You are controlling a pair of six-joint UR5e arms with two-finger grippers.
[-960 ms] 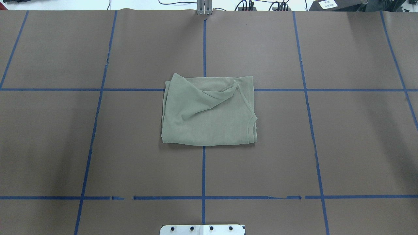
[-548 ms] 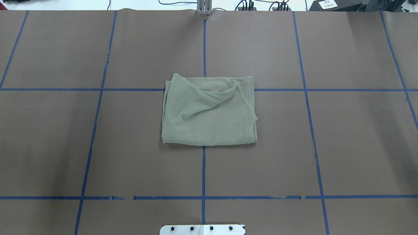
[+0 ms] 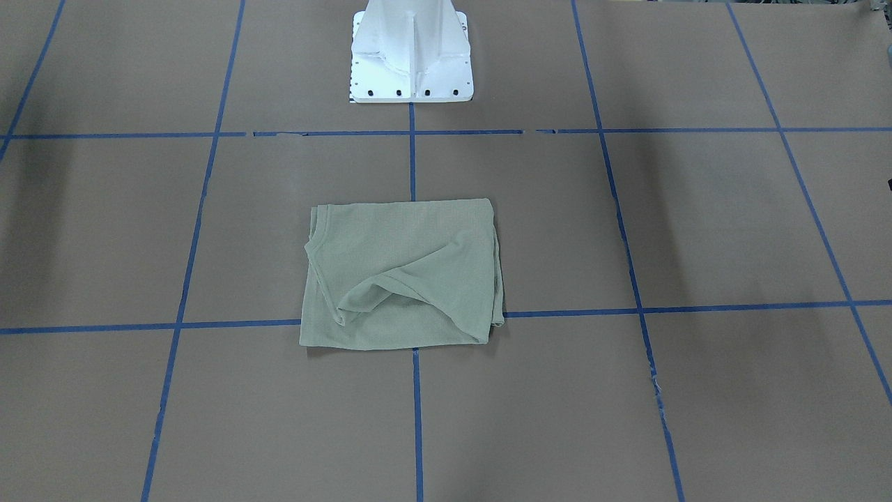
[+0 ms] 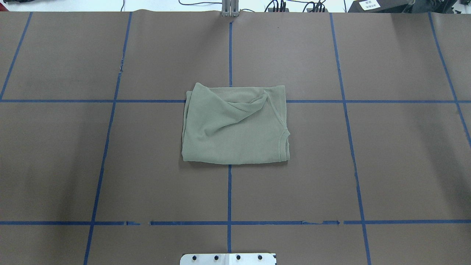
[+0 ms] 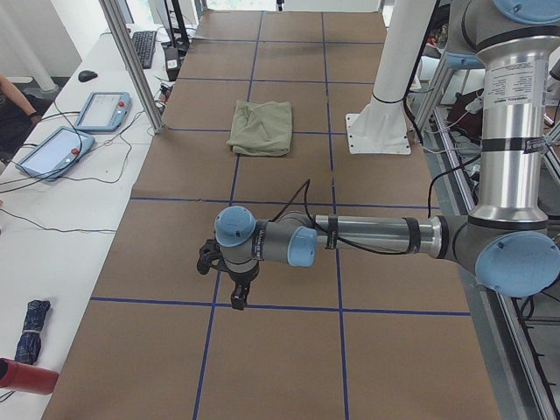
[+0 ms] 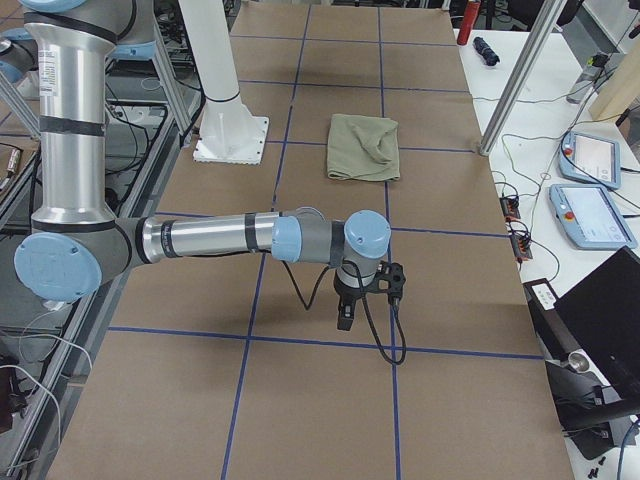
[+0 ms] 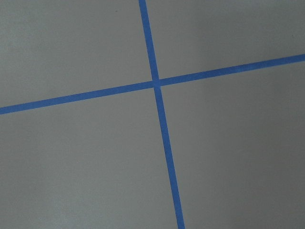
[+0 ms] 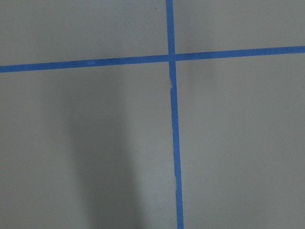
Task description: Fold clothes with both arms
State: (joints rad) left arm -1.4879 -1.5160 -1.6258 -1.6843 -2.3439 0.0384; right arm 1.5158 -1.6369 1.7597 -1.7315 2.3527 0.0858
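Overhead exterior showed one green shirt (image 4: pixel 235 125), folded up, in the middle of the brown table (image 4: pixel 386 165). There were two arms, both well apart from it: the left arm (image 5: pixel 376 234) and the right arm (image 6: pixel 200 236). The left claw (image 5: pixel 237 297) and right claw (image 6: pixel 345 318) hung over the table. I could not tell whether either was released or clenched.
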